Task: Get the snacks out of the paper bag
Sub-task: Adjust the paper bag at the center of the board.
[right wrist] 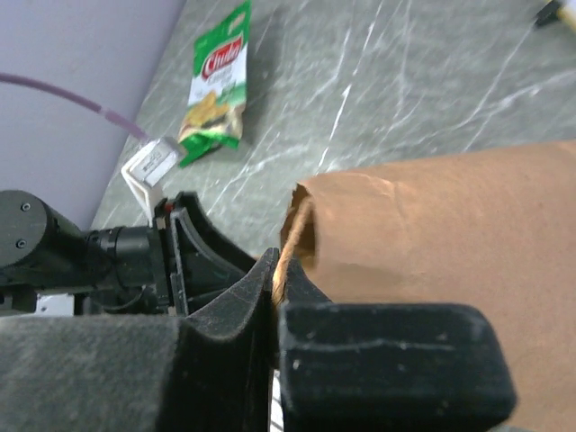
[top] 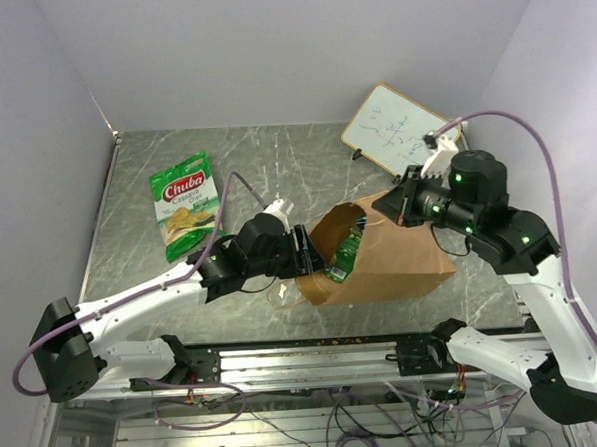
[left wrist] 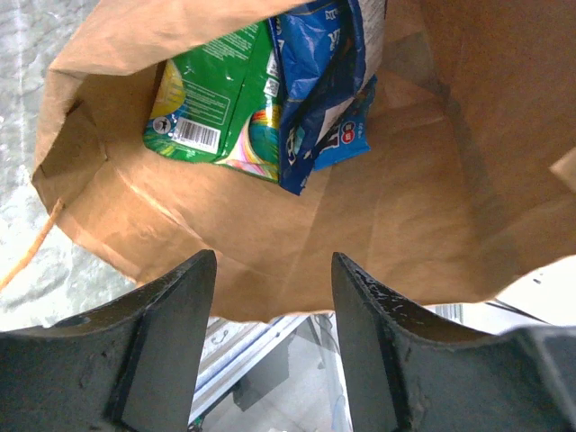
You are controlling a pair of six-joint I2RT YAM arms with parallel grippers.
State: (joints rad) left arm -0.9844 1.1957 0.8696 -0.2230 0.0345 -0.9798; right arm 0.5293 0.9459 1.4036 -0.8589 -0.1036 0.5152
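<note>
Grey tabletop [top: 275, 160] (perhaps stone), lilac walls [top: 269, 45]

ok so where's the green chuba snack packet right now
In the top view, the green Chuba snack packet lies flat on the grey stone-look table at far left, outside the brown kraft paper bag, beyond the left gripper.

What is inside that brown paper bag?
A green packet and a blue packet lie deep in the bag. Anything beneath them is covered from view.

Grey marbled table [top: 275, 165], paper bag [top: 400, 253], green packet [top: 185, 204], whiteboard [top: 394, 128]
</note>
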